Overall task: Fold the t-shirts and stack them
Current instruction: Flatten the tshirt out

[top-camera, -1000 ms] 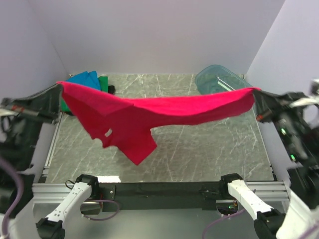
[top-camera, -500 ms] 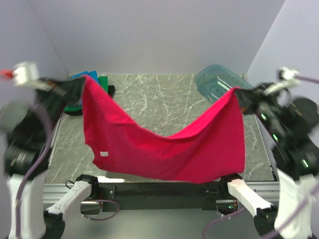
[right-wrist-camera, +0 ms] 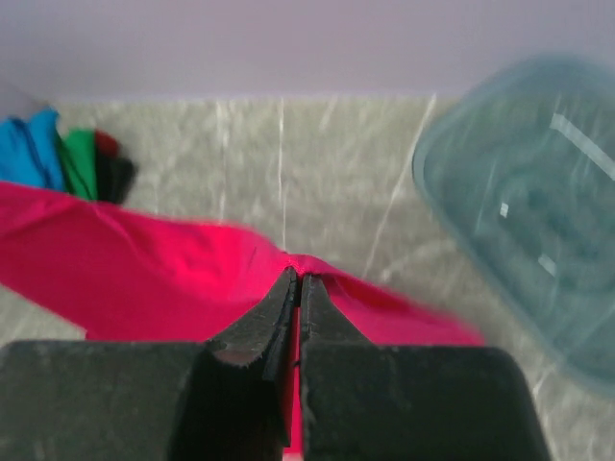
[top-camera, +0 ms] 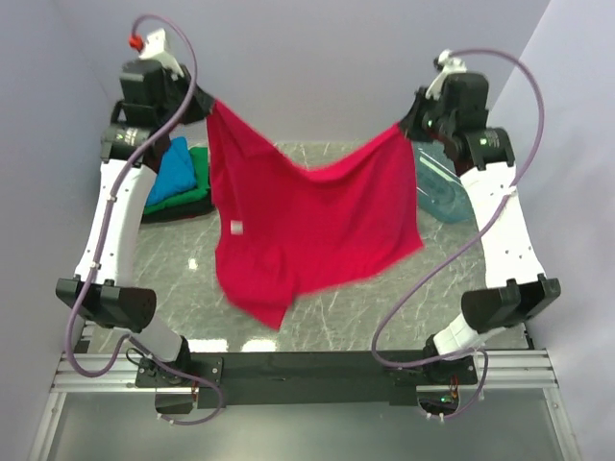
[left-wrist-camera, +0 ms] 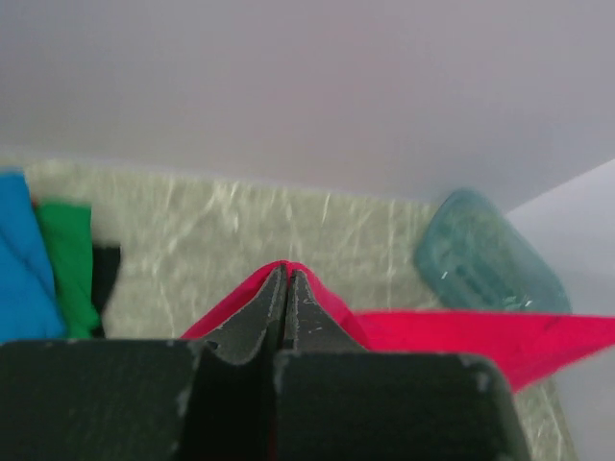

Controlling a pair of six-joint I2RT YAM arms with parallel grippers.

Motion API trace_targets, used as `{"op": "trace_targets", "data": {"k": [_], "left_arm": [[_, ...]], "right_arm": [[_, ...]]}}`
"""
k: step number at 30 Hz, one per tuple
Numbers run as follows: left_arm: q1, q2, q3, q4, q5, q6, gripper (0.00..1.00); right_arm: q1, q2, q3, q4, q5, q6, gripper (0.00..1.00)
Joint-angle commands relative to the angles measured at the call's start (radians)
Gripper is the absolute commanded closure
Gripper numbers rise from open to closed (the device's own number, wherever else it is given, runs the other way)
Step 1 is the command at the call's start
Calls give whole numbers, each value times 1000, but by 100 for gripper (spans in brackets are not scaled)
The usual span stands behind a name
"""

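Marble desk (top-camera: 384,307), pale walls. Up high, left pincer (top-camera: 206,102) & right pincer (top-camera: 407,125) are each clamped shut on a top corner of the red-pink t-shirt (top-camera: 307,221). It hangs spread btwn them, prob. to flatten it before laying down. Blue tee (top-camera: 175,165) & green tee (top-camera: 197,184) sit back left.

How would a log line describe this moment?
left end effector: shut on red-pink t-shirt | right end effector: shut on same t-shirt | t-shirt: hanging spread between both
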Motion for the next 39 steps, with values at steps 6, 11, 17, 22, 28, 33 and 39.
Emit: {"op": "trace_targets", "data": {"k": [6,11,17,22,28,33,39], "left_arm": [[41,-35,355,160,135,112,99],[42,-261,75,350,196,141,100],[41,-611,-708,510,175,34,99],[41,-770,-1087,432,83,-138,99],[41,-811,-1311,332,99,-263,99],[41,-851,-1331,227,69,-246,99],[41,-929,-1340,167,147,-287,99]], "right_arm": [[-35,12,345,25,-4,-49,100],[-39,-172,68,167,-29,-98,100],[-38,-376,-448,299,-96,-126,100],[2,-479,-805,368,-119,-43,100],[73,-453,-1004,286,32,71,100],[139,-494,-1064,220,120,120,100],[153,-549,-1044,89,233,137,100]]}}
